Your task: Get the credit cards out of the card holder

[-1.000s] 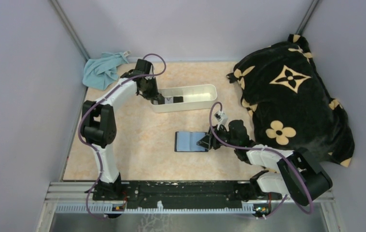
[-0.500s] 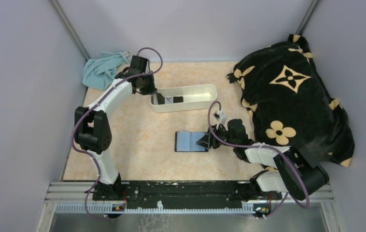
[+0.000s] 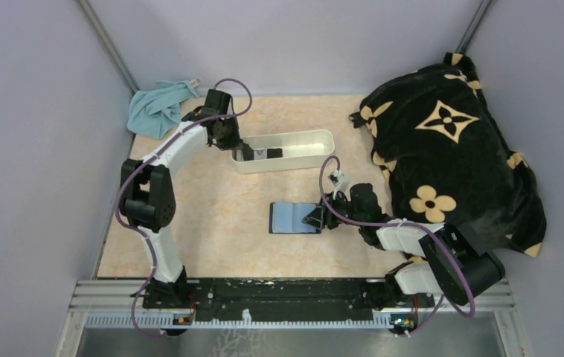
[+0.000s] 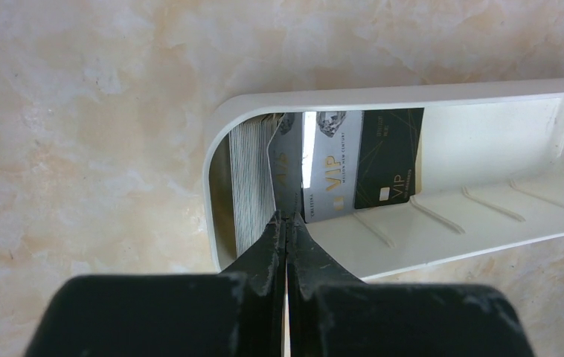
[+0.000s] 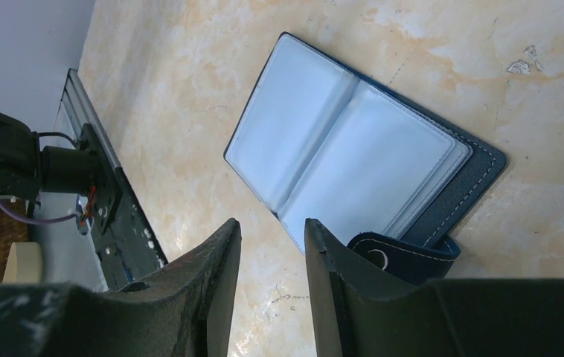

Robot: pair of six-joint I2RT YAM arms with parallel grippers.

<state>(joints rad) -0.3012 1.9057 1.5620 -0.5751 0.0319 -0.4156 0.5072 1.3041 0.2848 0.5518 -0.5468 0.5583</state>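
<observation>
The open card holder [image 3: 294, 218] lies at 9 o'clock from the right gripper [image 3: 319, 219], long axis 9-to-3. That gripper's jaws stand apart, holding nothing, and its arm is nearer. The credit cards [image 4: 361, 167] lie in the white tray [image 3: 310, 151] at 12 o'clock, where the left gripper [image 4: 286, 223] is clenched.

Open card holder [image 5: 353, 160] flat on marbled table [image 5: 487, 44], pale blue sleeves [image 5: 301, 126] up, snap tab [image 5: 402, 256] beside right hand [image 5: 273, 230], fingers parted
</observation>
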